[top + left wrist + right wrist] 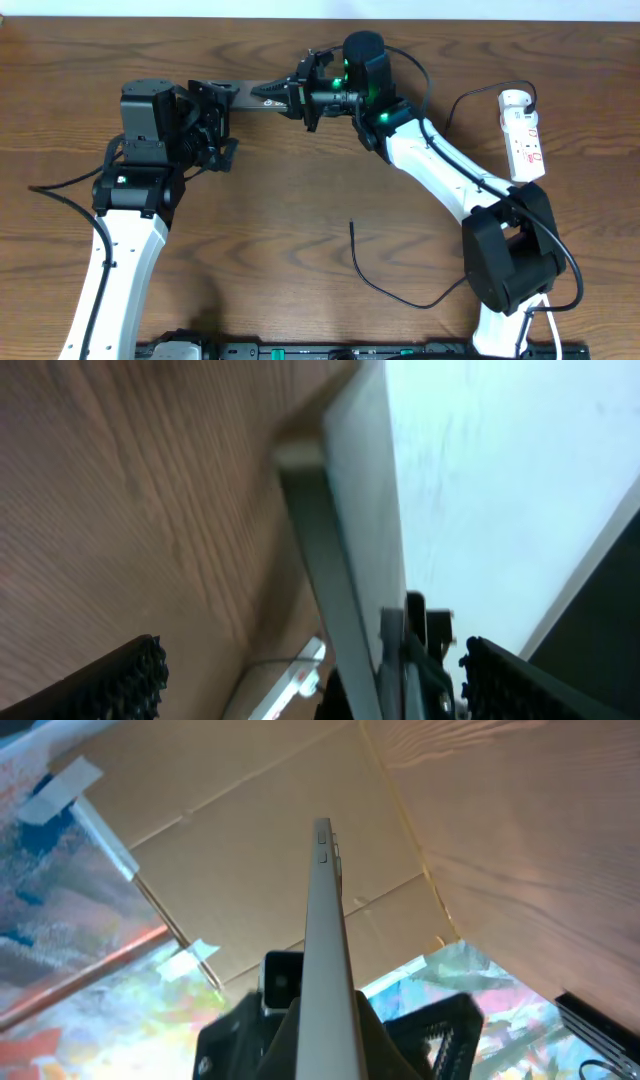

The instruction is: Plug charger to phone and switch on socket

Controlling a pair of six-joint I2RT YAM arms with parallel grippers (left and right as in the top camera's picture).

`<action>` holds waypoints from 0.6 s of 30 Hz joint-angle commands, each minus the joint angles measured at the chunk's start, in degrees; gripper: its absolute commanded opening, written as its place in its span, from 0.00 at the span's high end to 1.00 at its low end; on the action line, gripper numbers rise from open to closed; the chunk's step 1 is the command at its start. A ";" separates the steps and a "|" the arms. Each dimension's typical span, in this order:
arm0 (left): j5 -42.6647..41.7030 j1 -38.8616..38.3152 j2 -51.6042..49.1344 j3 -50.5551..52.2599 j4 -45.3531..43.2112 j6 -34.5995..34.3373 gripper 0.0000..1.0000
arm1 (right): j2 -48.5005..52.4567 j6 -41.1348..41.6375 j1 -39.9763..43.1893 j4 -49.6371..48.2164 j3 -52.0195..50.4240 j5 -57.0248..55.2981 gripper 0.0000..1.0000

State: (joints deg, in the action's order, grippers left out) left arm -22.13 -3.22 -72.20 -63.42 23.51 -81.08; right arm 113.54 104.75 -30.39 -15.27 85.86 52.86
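Phone point(245, 92) sits in my right jaws. They are closed against its two flat faces, and in the right wrist view its thin edge point(325, 920) rises straight up out of them. My left jaws are spread wide. In the left wrist view one ridged pad point(130, 680) shows low on the left and the other low on the right. The other end of the phone stands in the gap between them, nearer the right-hand pad. I cannot tell whether either pad touches it. From overhead the phone spans between my two wrists over the far part of the worktop point(300, 200), its dark face with the pale patch turned up.

I count one phone. One charger point(352, 250) lies on the worktop in a loose curve with its small tip free, well apart from the phone and nearer my right arm's base; its far end runs behind that arm. One socket point(524, 135) lies at the right side of the worktop, beyond my right arm, with neither of my jaws near it.
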 commanded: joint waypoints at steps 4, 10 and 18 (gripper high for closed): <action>5.20 0.02 -0.13 -1.22 -2.27 -4.00 0.08 | -0.68 1.97 -2.36 -1.07 1.07 1.92 0.99; 7.30 0.04 -0.52 -1.20 -3.72 -4.57 0.12 | -0.68 2.62 -3.82 -2.16 1.07 2.29 0.99; 9.84 0.04 -0.83 -1.20 -3.72 -4.55 0.32 | -0.70 3.56 -4.20 -3.98 1.07 3.13 0.99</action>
State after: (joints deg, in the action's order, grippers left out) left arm -14.24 -3.22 -72.40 -63.42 19.90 -85.62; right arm 113.54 107.22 -34.15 -17.10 85.86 54.52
